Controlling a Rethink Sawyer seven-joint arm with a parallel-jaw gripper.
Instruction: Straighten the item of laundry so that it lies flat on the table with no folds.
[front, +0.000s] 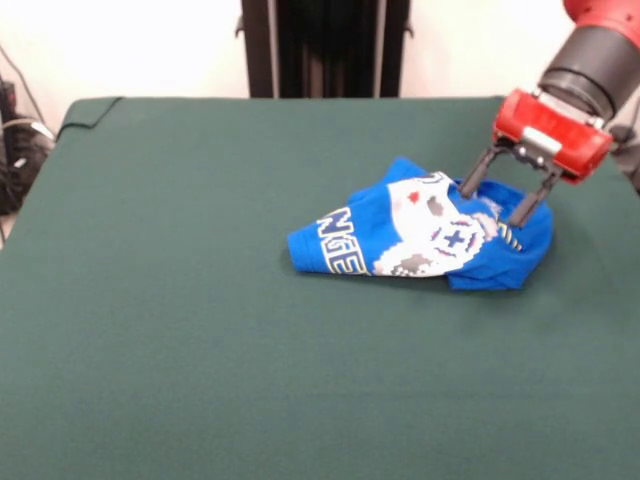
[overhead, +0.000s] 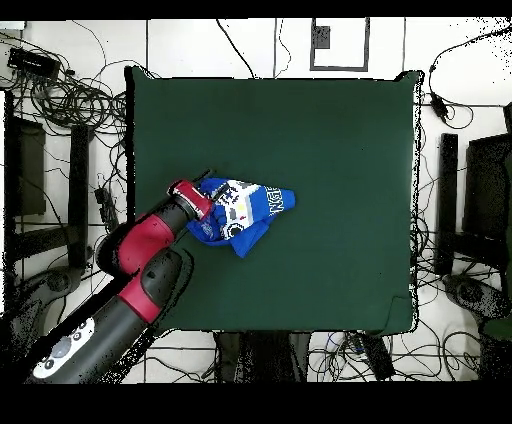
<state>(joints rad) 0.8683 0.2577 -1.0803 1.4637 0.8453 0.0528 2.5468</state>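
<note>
The item of laundry, a bright blue T-shirt (front: 430, 235), lies crumpled in a heap on the dark green table (front: 200, 330), right of the middle in the front view. Its white-grey emblem and some yellow-edged letters face up, and the cloth is folded over itself. My gripper (front: 497, 200) comes down from the upper right with its fingers spread, the tips hovering over the shirt's right part. In the overhead view the shirt (overhead: 248, 212) is left of the table's (overhead: 330, 150) middle, with the gripper (overhead: 207, 210) at its left edge.
The robot's black pedestal (front: 325, 45) stands behind the table's far edge. The table cloth's corner (front: 90, 108) is turned up at the far left. Cables (overhead: 70, 95) and dark equipment (overhead: 490, 190) surround the table on the floor.
</note>
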